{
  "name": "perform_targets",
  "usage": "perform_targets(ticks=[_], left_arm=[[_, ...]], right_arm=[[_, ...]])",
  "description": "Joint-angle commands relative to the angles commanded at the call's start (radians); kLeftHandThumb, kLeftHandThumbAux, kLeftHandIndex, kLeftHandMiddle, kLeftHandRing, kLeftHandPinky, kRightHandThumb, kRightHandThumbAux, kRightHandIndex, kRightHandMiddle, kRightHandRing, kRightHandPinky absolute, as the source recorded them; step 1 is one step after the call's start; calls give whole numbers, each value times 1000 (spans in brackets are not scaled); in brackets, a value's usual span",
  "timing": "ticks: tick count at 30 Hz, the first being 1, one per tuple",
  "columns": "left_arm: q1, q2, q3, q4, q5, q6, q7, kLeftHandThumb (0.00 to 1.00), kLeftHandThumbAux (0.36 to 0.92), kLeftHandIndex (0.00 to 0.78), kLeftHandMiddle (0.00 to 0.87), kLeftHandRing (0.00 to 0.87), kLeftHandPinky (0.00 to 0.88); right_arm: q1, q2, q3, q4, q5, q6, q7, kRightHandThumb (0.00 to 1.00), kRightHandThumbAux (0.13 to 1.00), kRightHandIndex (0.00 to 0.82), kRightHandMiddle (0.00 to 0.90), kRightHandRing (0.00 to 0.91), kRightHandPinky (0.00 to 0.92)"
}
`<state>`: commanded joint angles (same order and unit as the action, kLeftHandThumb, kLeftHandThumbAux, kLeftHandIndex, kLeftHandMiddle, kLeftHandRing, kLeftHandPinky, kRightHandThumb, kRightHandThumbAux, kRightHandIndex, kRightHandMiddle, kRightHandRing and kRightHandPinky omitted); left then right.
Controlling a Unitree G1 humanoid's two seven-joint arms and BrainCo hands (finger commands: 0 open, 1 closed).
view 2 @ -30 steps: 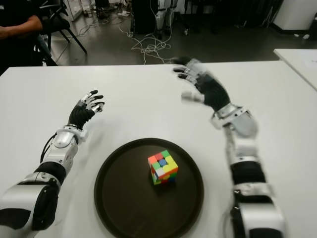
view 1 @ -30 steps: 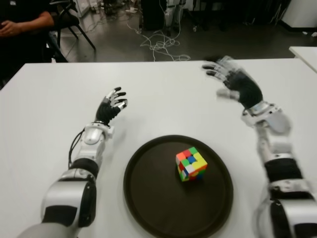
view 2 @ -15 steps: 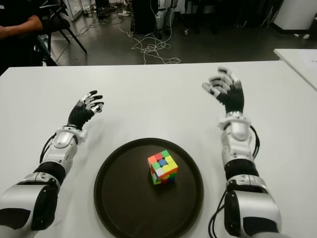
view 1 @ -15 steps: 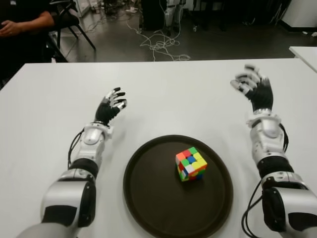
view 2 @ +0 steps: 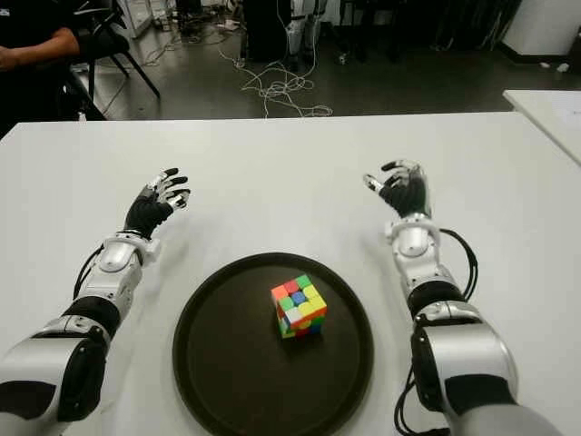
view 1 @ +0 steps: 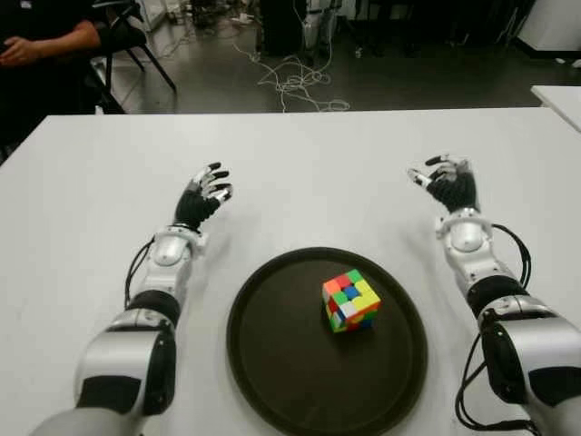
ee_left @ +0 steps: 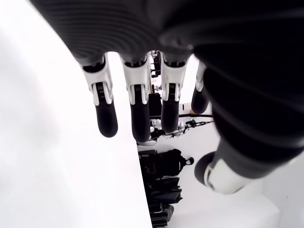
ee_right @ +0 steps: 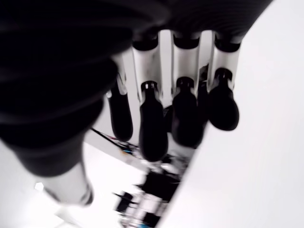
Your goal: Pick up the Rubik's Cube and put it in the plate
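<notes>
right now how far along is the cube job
Done, by the look of it: the Rubik's Cube sits inside the dark plate, near its middle. In hand: nothing. The left hand shows left of the plate and the right hand to its right, both over the white table, fingers relaxed and empty. Left to do: nothing visible.

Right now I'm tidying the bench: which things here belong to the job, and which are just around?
Job:
cube, in the plate
plate
right hand, mostly closed
left hand, open

Just around:
table
cables on the floor
person seated behind
</notes>
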<state>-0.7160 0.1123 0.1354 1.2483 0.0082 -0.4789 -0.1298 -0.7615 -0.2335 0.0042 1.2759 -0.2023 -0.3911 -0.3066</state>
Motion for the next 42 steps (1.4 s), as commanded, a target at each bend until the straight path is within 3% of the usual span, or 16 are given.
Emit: perform_targets(ticks=[4, 9, 23, 30, 36, 38, 42], left_arm=[[1, 0, 1, -1, 0, -2, -1, 217, 753, 115, 194, 210, 235], [2, -1, 0, -3, -1, -5, -5, 219, 749, 115, 193, 212, 237], [3, -1, -2, -4, 1, -3, -9, 229, 731, 118, 192, 214, 246], [4, -2, -1, -5, 0, -6, -9, 225, 721, 118, 189, 213, 245], [4, -1, 0, -6, 1, -7, -4, 225, 719, 124, 199, 222, 253], [4, -1, 0, -6, 0, -7, -5, 231, 721, 125, 201, 225, 256], [7, -3, 2, -7, -4, -9, -11, 233, 718, 123, 197, 224, 251]], right_arm=[[6, -9, 4, -2, -1, -24, 42, 57, 760, 242, 286, 270, 190], [15, -15, -1, -7, 8, -64, 85, 9, 779, 201, 252, 220, 124], [39, -10, -30, -29, 36, -186, 124, 0, 786, 170, 243, 224, 173], [87, 13, -59, -76, 74, -265, 130, 0, 788, 169, 251, 236, 210], [196, 51, -82, -170, 114, -338, 125, 0, 792, 176, 257, 242, 214], [223, 58, -91, -185, 129, -341, 130, 0, 795, 175, 255, 239, 210], [218, 74, -118, -174, 155, -290, 125, 0, 805, 172, 252, 236, 202]])
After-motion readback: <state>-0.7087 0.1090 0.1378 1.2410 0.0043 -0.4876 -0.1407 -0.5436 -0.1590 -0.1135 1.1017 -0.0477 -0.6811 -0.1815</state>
